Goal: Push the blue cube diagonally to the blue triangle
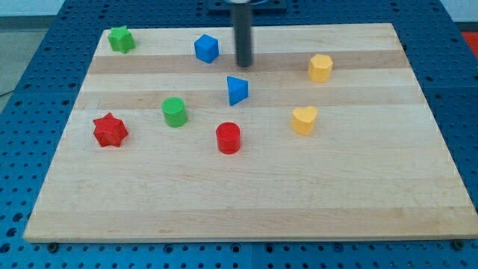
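Note:
The blue cube (206, 48) sits near the view's top, left of centre. The blue triangle (237, 90) lies below and to the right of it, near the board's middle. My tip (243, 64) is the lower end of the dark rod. It stands to the right of the blue cube and just above the blue triangle, touching neither.
A green star (120, 39) is at the top left. A red star (110, 130), a green cylinder (174, 112) and a red cylinder (228, 138) lie lower down. A yellow hexagon (320, 67) and a yellow heart (303, 119) are at the right. The wooden board (246, 202) ends on a blue perforated table.

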